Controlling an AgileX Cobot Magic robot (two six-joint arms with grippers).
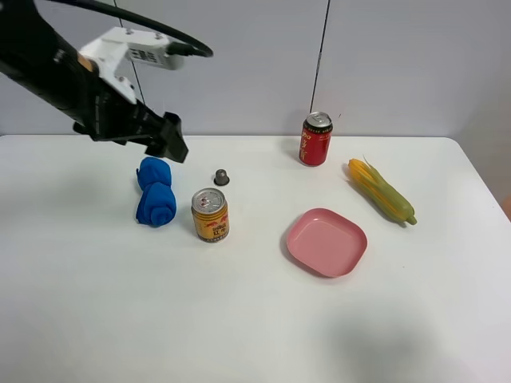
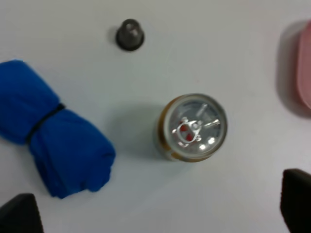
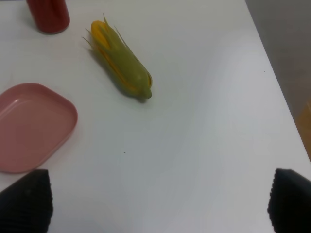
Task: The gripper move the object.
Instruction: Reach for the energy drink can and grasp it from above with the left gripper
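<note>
The yellow can (image 1: 210,215) is standing upright on the white surface (image 1: 239,319), with nothing touching it. A blue cloth roll (image 1: 154,193) is lying just beside it and a small grey cap (image 1: 221,177) is sitting near it toward the wall. The left gripper (image 1: 172,142) is hovering above the can, apart from it, jaws spread wide and holding nothing. The pink plate (image 1: 326,241) is lying near the can on the side away from the cloth, showing its bare inside. A red can (image 1: 315,139) and a corn cob (image 1: 382,191) are resting farther from the yellow can than the plate. The right gripper (image 3: 158,206) is gaping wide too, well apart from the yellow can.
</note>
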